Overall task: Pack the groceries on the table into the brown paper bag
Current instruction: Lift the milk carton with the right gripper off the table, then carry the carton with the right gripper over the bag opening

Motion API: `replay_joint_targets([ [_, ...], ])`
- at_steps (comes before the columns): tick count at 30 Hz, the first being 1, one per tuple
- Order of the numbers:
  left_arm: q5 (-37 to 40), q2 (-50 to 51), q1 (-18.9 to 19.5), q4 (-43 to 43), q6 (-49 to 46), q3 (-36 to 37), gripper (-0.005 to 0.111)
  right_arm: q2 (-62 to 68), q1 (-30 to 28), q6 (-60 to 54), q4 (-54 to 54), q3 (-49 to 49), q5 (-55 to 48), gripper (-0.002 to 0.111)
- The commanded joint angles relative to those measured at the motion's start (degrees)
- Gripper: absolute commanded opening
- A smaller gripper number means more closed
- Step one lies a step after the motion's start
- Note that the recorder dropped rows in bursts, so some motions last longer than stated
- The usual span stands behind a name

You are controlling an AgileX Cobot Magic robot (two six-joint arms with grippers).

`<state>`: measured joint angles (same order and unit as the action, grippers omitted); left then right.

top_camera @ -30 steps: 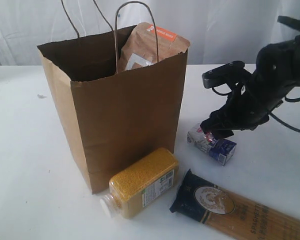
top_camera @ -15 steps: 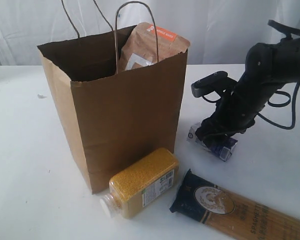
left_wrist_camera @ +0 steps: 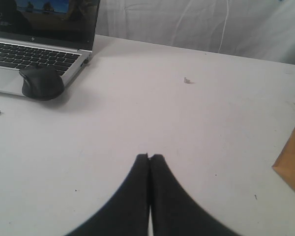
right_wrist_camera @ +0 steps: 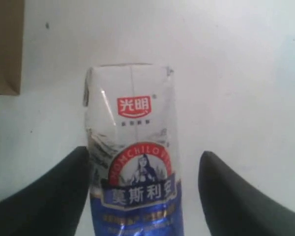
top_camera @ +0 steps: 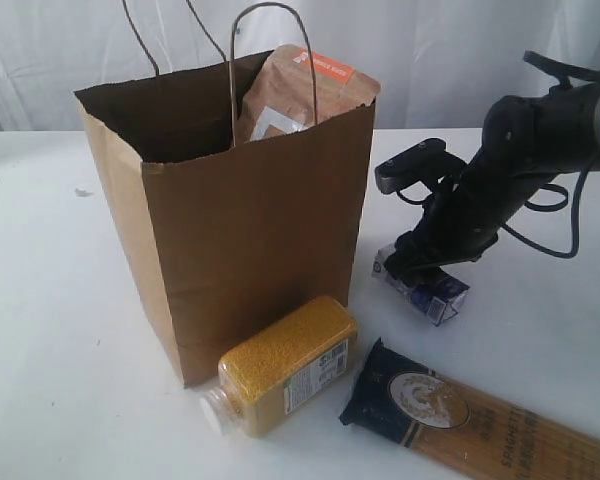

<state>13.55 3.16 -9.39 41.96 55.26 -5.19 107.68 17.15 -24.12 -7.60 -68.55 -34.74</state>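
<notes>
The tall brown paper bag [top_camera: 240,230] stands open on the white table [top_camera: 50,300], and the brown pouch with the orange label [top_camera: 300,90] pokes out of its top. In front of the bag lie the yellow-grain bottle [top_camera: 285,365] and the long spaghetti pack [top_camera: 480,415]. To the bag's right lies the small white-blue carton [top_camera: 430,292] [right_wrist_camera: 130,147]. My right gripper [top_camera: 420,265] [right_wrist_camera: 143,162] is open and down over it, one finger at its side and the other apart. My left gripper [left_wrist_camera: 150,157] is shut on nothing. The jar and the can are out of view.
In the left wrist view a laptop [left_wrist_camera: 34,44] and a black mouse [left_wrist_camera: 42,82] sit on the table far from the gripper, and a corner of the bag [left_wrist_camera: 292,167] shows at the edge. A white curtain hangs behind the table.
My right arm has moved left and down, bringing its open fingers around the carton. The carton is still in about the same spot. Nothing else has moved.
</notes>
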Motion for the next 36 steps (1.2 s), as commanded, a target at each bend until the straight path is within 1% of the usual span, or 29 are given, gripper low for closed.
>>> replay_joint_targets([
  [1,-0.3,-0.4,0.1,0.7,0.0,0.1,0.000,-0.2,-0.1,-0.7,-1.0,0.0,0.2,0.059],
  [8,-0.3,-0.4,0.1,0.7,0.0,0.1,0.000,2.0,-0.1,-1.7,-4.1,0.0,-2.4,0.059],
  [12,-0.3,-0.4,0.1,0.7,0.0,0.1,0.000,2.6,-0.1,-2.8,-4.7,0.0,-2.4,0.055],
  [14,-0.3,-0.4,0.1,0.7,0.0,0.1,0.000,2.6,-0.1,-2.8,-4.7,0.0,-2.8,0.049],
  [16,-0.3,-0.4,0.1,0.7,0.0,0.1,0.000,2.7,-0.1,-2.8,-4.7,0.0,-3.5,0.040],
  [18,-0.3,-0.4,0.1,0.7,0.0,0.1,0.000,2.7,-0.1,-2.8,-4.4,0.0,-4.0,0.030],
  [19,-0.3,-0.4,0.1,0.7,0.0,0.1,0.000,2.7,-0.1,-2.8,-4.4,0.0,-4.5,0.023],
  [22,-0.3,-0.4,0.1,0.7,0.0,0.1,0.000,1.8,-0.1,-0.9,-4.4,0.0,-6.3,0.006],
  [24,-0.3,-0.4,0.1,0.7,0.0,0.1,0.000,0.6,-0.1,1.0,-4.4,0.0,-8.0,0.000],
  [28,-0.3,-0.4,0.1,0.7,0.0,0.1,0.000,-4.9,-0.1,2.3,-4.4,0.0,-12.8,0.000],
  [32,-0.3,-0.4,0.1,0.7,0.0,0.1,0.000,-13.0,-0.1,3.8,-4.5,0.0,-16.6,0.000],
  [36,-0.3,-0.4,0.1,0.7,0.0,0.1,0.000,-22.5,0.0,5.0,-8.3,0.0,-20.7,0.000],
])
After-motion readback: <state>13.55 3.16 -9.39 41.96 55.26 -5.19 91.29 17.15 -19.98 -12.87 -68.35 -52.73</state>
